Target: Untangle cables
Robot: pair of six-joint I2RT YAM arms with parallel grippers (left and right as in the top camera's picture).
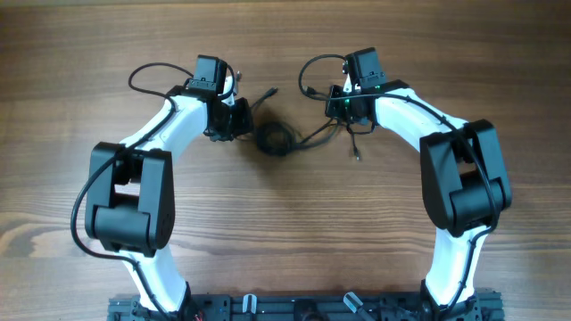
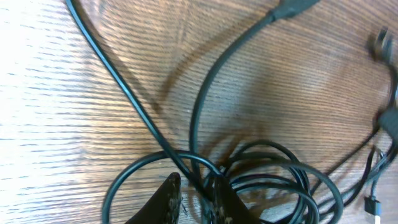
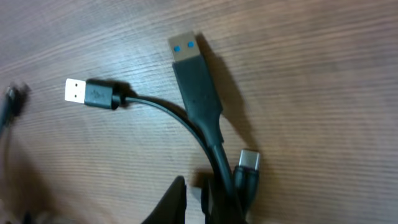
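1. Overhead: the cables (image 1: 273,139) are bunched in a small dark coil on the wooden table (image 1: 285,245), between my two arms. Thin strands trail out of it to both sides.
2. Overhead: one loose plug end (image 1: 270,92) lies just beyond the coil, on the far side from my base. Another strand runs from the coil across toward my right wrist.
3. Left wrist: my left claw (image 2: 194,185) is part open around a single thin strand. The fingers (image 2: 163,203) sit close on either side of it, and the cord passes straight through the narrow gap.
4. Left wrist: just past the fingertips, several loops overlap on the wood. One long strand runs off to the upper left. A second arcs up to a plug at the top edge. The ends at the right edge are too blurred to make out.
5. Right wrist: my right claw (image 3: 196,188) has its fingers drawn near together, with a sliver of wood showing between them. Two cords run down against one finger. I cannot tell whether they are pinched.
6. Right wrist: three ends fan out ahead of the claw. There is a blue-tipped plug (image 3: 186,48), a silver plug (image 3: 76,91) off to one side, and a small rounded plug (image 3: 249,160) nearest the fingers.
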